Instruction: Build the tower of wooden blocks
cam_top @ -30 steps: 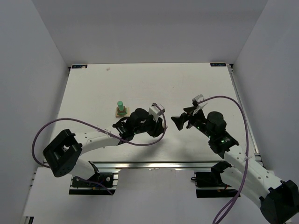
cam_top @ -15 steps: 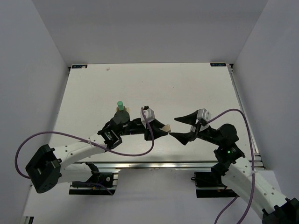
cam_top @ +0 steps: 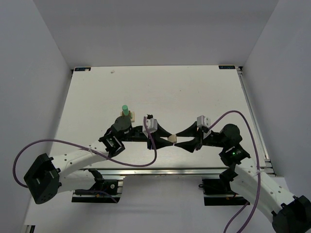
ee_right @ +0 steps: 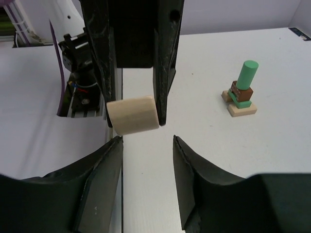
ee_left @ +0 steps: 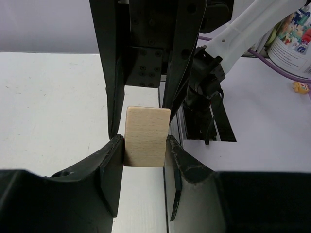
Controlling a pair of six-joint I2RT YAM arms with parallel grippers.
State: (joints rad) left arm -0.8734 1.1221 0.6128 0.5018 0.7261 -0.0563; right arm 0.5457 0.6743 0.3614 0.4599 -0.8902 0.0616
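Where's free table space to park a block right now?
Free: the far half of the table behind the tower, and its right side. Crowded: near centre, where left gripper and right gripper meet at the tan block.

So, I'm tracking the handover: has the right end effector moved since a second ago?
Yes. In the top view the right end effector has shifted left, toward the green-topped tower, and toward the table's near edge.

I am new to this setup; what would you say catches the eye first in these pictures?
Near the front middle of the table, the left gripper pinches a tan block. The right gripper faces it tip to tip, jaws apart and just short of it. Farther back on the left stands a small tower, green on top.
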